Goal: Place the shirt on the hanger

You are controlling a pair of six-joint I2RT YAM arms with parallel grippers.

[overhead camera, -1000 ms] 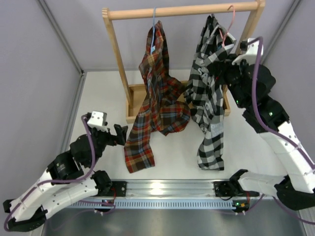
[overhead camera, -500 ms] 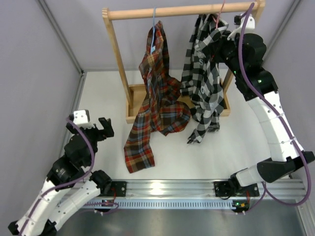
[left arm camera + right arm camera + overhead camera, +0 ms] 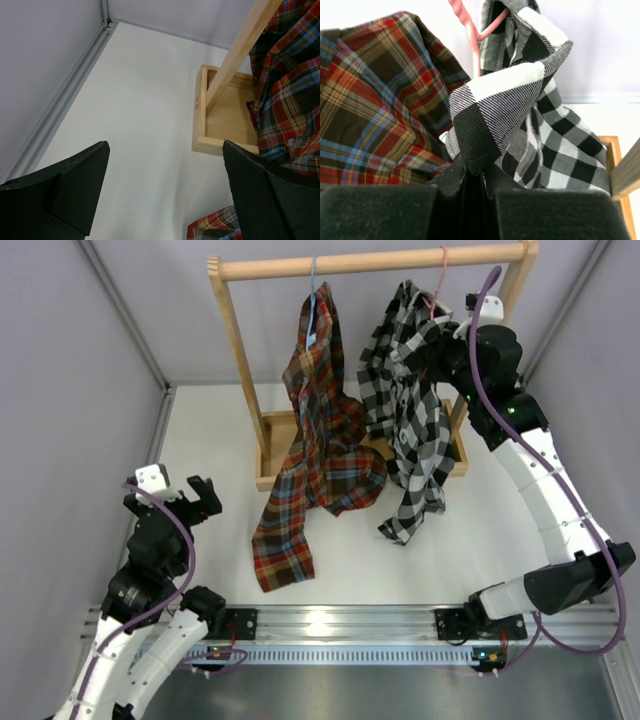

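Note:
The black-and-white check shirt [image 3: 410,410] hangs by the wooden rail, its hem trailing to the table. My right gripper [image 3: 447,352] is shut on a fold of the shirt [image 3: 505,95] high up near the rail. The pink wire hanger [image 3: 441,280] hooks over the rail; its neck [image 3: 470,35] runs down into the shirt's collar just past my fingers. How far the shirt sits on the hanger's arms is hidden. My left gripper [image 3: 192,502] is open and empty low at the left, away from the shirt; it also shows in the left wrist view [image 3: 165,200].
A wooden rack [image 3: 235,335] with a base tray [image 3: 200,125] stands at the back. A red tartan shirt [image 3: 315,440] hangs on a light blue hanger [image 3: 313,285] left of the check shirt and spreads onto the table. Grey walls close both sides.
My right gripper has lowered the check shirt a little and shifted it left, and the pink hanger's hook now sits over the rail. My left arm has moved further to the left.

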